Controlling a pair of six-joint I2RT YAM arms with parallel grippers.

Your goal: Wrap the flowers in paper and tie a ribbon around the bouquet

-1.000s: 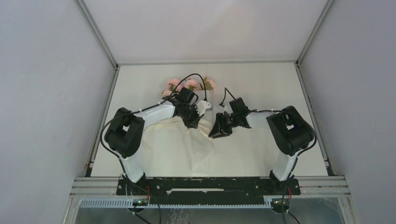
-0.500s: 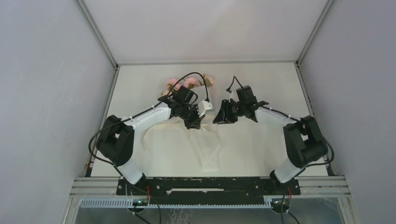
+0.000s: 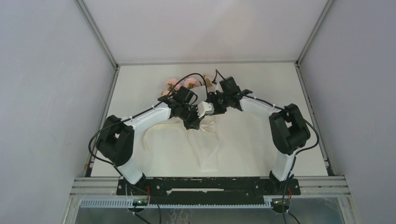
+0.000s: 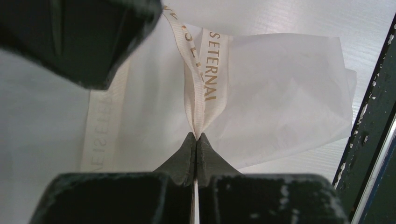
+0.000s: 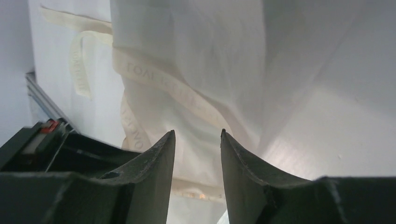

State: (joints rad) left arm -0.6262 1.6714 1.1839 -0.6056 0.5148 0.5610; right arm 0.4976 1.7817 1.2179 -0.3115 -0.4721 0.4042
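My left fingers [image 4: 186, 151] pinch the ribbon [image 4: 199, 93], which runs straight away over the paper [image 4: 280, 93], while my right fingers [image 5: 161, 156], parted and empty, face its slanting band just ahead.

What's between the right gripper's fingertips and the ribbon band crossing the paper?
In the right wrist view, only bare paper shows between the right gripper and the ribbon; the open jaws hold nothing.

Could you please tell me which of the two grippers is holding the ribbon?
The left gripper: its jaws are pinched shut on the ribbon, whereas the right gripper stands open facing the paper, gripping nothing.
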